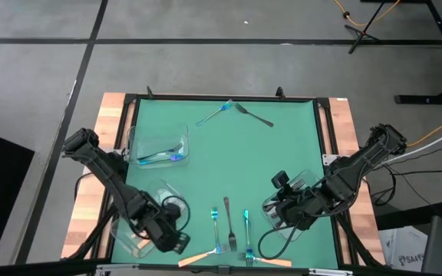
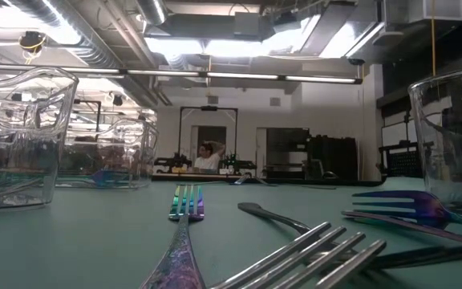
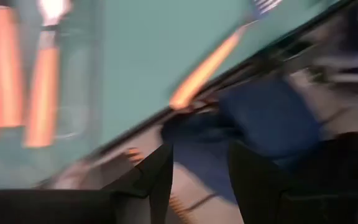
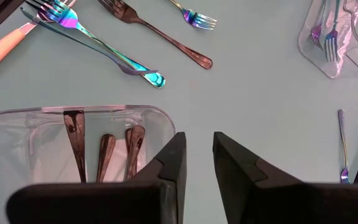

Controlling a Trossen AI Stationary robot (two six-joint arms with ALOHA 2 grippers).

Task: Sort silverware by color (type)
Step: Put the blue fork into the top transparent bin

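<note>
The right gripper, fingers a little apart and empty, partly hides the clear tray of dark forks; the left gripper at 7 o'clock is blurry, fingers apart.

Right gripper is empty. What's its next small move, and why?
Probably swing the right gripper, open over the tray of dark forks, out to the loose dark fork on the mat. It matches that tray's handles and lies close by. The left gripper is near the orange forks.
</note>
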